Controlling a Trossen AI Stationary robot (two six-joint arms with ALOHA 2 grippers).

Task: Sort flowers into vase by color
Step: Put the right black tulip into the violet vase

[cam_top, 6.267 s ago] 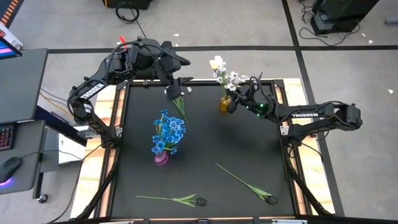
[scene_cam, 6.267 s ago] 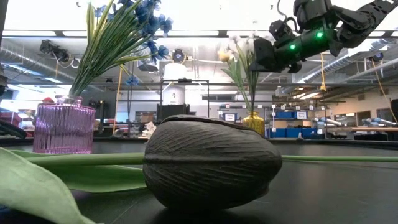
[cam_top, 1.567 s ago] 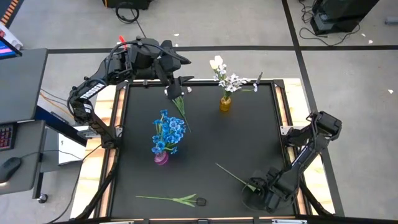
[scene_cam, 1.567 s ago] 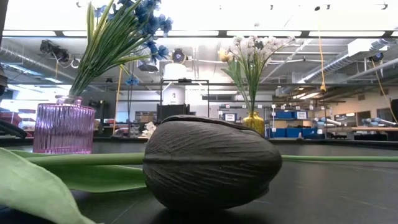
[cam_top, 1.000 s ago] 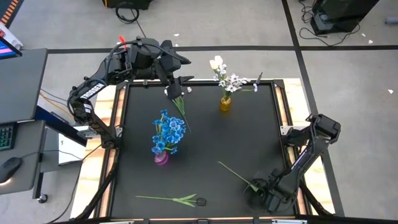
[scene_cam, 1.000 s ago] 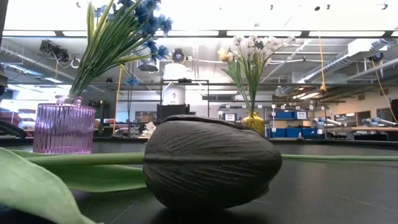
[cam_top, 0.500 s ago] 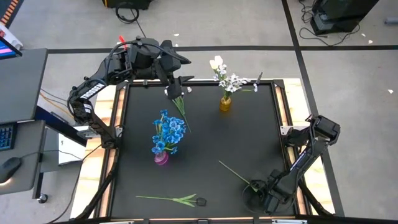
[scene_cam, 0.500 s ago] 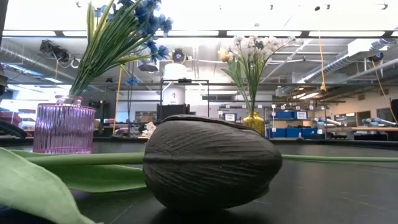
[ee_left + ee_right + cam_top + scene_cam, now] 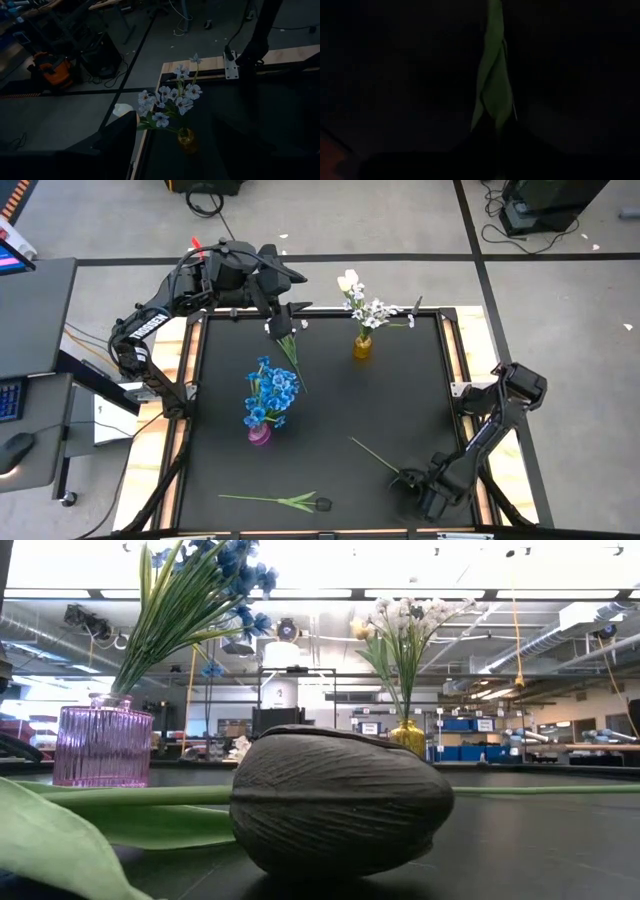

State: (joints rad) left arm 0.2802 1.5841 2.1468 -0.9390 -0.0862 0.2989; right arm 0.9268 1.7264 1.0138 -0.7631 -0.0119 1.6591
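Flower [image 9: 380,457] on a thin green stem with one leaf, lying aslant on the near right part of the black table [image 9: 420,400]. Blossom end hidden beneath the right end effector [image 9: 425,492], lowered close over it. In the right wrist view, green leaf [image 9: 492,85] running down the centre into darkness. Cannot tell whether spread or pinching the stem.

Second flower [image 9: 270,500] lying along the near edge, well apart from the first, with a dark tulip bud [image 9: 340,800] filling the low view. Purple vase [image 9: 259,434] left of centre, crowded with blue blossoms [image 9: 270,395]. Small yellow vase [image 9: 362,346] at the far side, holding white blossoms [image 9: 372,310]. Left end effector [image 9: 278,323] waiting at the far edge above a green stem [image 9: 292,360]; cannot tell whether gripping it.

Probable step in hand: taking up the right-hand flower for a vase.

- Pinch the stem close to the blossom rather than the floppy leaf, or the stem will likely slip.
- Lift straight up until the whole stem clears the table before swinging away.
- Check the blossom's colour once lifted, then choose the vase.
- Lower the stem tip first into the narrow mouth, slowly, keeping clear of blossoms already standing there, since a light vase may tip.
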